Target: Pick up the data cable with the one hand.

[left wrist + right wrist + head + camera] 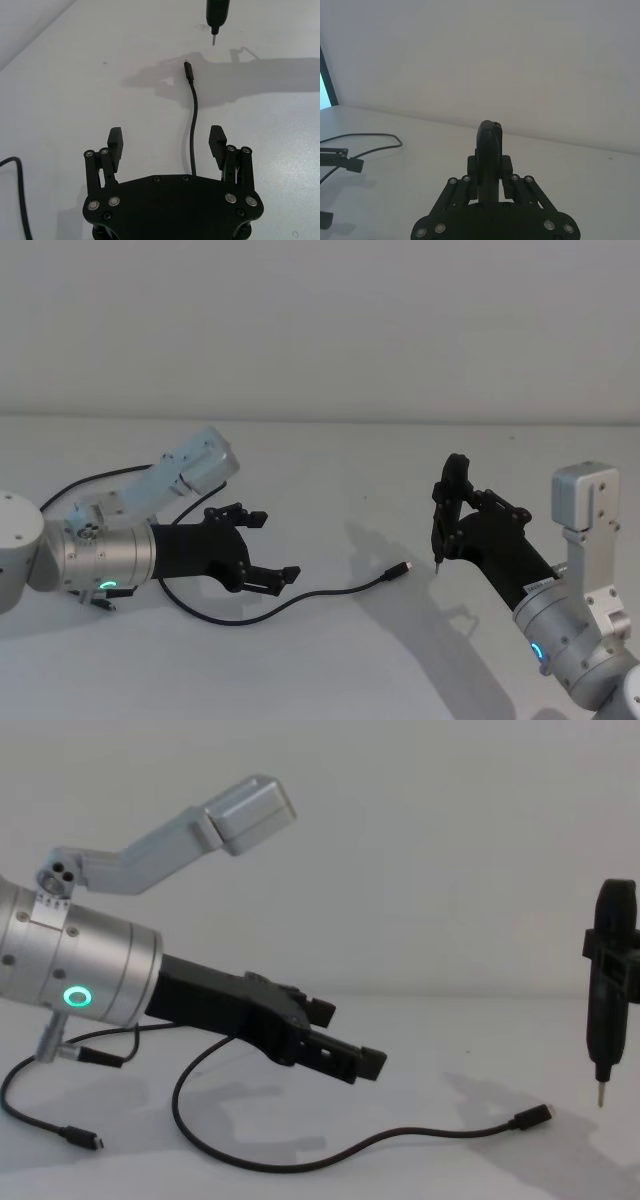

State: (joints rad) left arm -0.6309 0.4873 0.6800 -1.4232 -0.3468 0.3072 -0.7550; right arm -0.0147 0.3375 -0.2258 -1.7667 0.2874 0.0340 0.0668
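Low over the white table, the left gripper hangs with its fingers spread wide and nothing between them. It points along the data cable, which lies flat on the table and runs out from under it in a loose curve. The cable's plug rests near the tip of a slim black tool without touching it, and the right gripper is clamped on that tool, holding it roughly upright.
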